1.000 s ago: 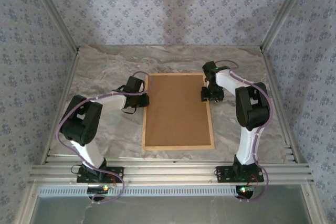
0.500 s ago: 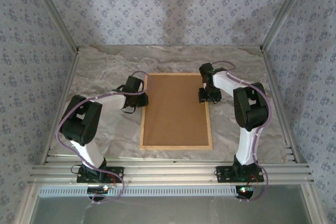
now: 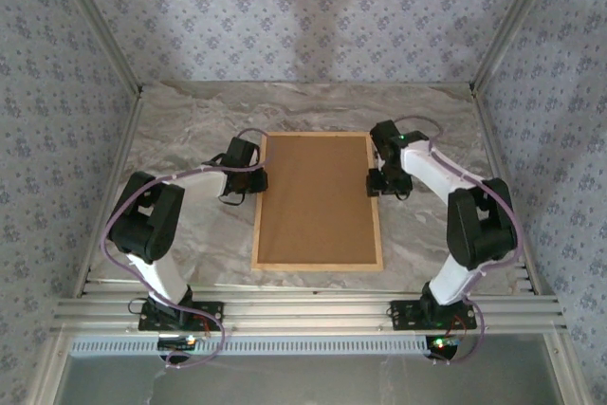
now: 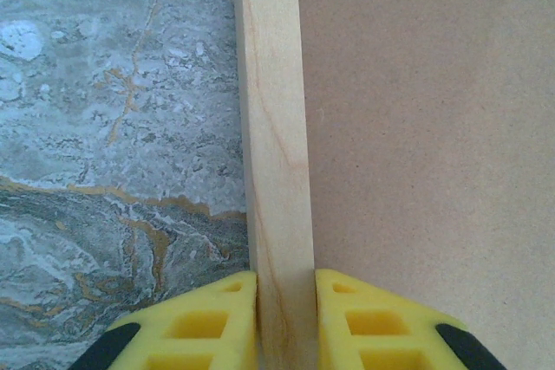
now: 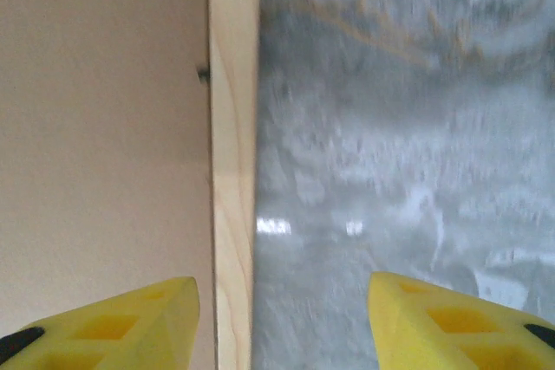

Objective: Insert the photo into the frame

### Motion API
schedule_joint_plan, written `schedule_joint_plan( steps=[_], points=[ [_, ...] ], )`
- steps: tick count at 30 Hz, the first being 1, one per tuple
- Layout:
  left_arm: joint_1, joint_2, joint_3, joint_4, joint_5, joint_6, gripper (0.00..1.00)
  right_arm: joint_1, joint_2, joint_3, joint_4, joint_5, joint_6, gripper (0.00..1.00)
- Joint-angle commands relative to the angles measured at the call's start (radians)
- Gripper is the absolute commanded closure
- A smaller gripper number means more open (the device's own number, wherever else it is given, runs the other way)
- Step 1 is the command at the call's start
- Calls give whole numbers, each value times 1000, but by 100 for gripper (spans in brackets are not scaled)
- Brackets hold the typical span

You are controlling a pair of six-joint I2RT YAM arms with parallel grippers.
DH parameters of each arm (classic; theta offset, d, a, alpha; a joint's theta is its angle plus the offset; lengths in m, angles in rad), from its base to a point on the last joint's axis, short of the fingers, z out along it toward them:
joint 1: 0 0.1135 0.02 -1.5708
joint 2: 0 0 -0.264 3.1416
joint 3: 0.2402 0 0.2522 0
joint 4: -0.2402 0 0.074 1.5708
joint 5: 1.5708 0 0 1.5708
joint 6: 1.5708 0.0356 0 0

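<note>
Top external: right arm [image 3: 484,225] has swung outward, right jaws released astride the thin pale-wood frame [image 3: 317,264], whose other rail left jaws clench.

- No writing, label, brand, number or sign that I can read from here.
- The frame [image 4: 273,127] is plain pale wood; the brown backing board [image 4: 425,127] looks unmarked.

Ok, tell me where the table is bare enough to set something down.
Bare table: the far strip between the frame and the back wall, and the far left corner. A narrow strip lies between the frame and the near aluminium rails. Crowded: both long sides, where the left claw clamps the frame and the right claw straddles it.
</note>
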Motion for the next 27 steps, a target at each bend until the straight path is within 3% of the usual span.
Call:
schedule_joint_plan(
  steps=[1, 10, 27],
  points=[
    [-4, 53, -36, -102, -15, 31, 79, 14, -49, -76, -75, -16, 41, 44],
    [-5, 60, -32, -94, -11, 32, 79, 59, -59, -177, -15, -63, 78, 44],
    [-6, 61, -31, -90, -8, 30, 79, 43, 44, -162, 46, -40, 57, 44]
  ],
)
